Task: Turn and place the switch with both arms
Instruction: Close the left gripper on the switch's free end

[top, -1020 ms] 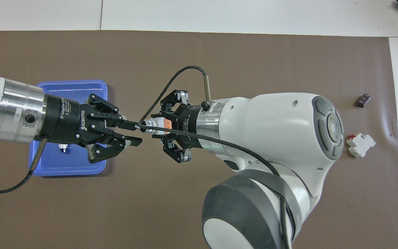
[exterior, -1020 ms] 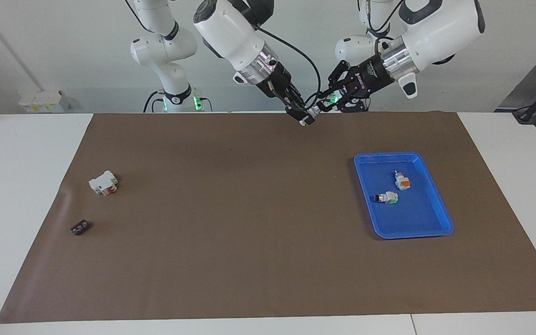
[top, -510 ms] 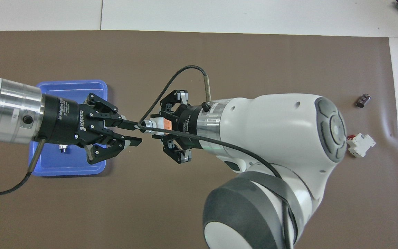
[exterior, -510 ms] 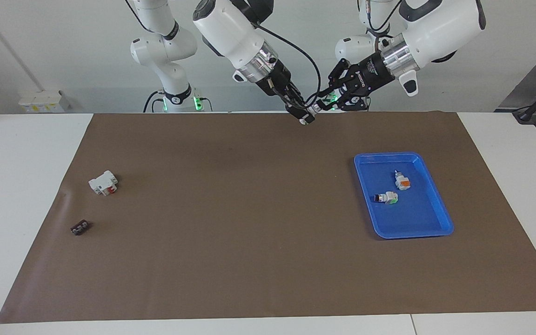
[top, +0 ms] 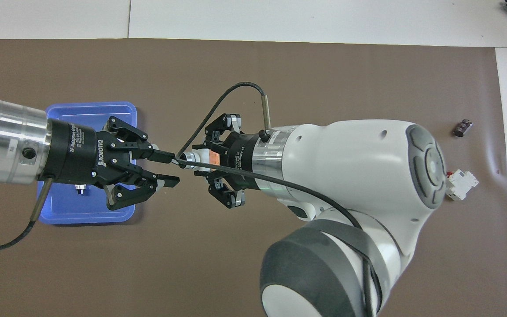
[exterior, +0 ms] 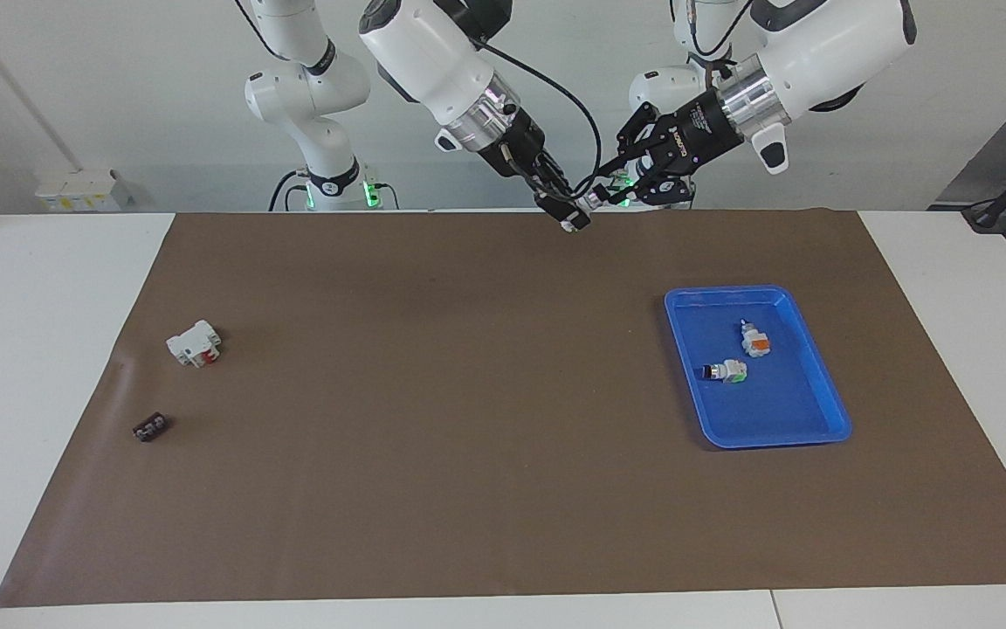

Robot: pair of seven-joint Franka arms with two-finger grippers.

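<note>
Both grippers meet mid-air over the table (exterior: 468, 524): right gripper (top: 211, 165) fingers clamp the switch (top: 198, 157), partly cable-hidden; left gripper (top: 165, 168) fingers spread, tips near its knob.

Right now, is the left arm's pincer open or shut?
Open. In the overhead view the left pincer shows its fingers spread with a clear gap, aimed at the switch that the right pincer holds in the air.

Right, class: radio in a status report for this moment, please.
Right gripper shut on the switch, up over the mat. Left gripper open at the switch's tip. Tray already has two switches; nothing in the way.
</note>
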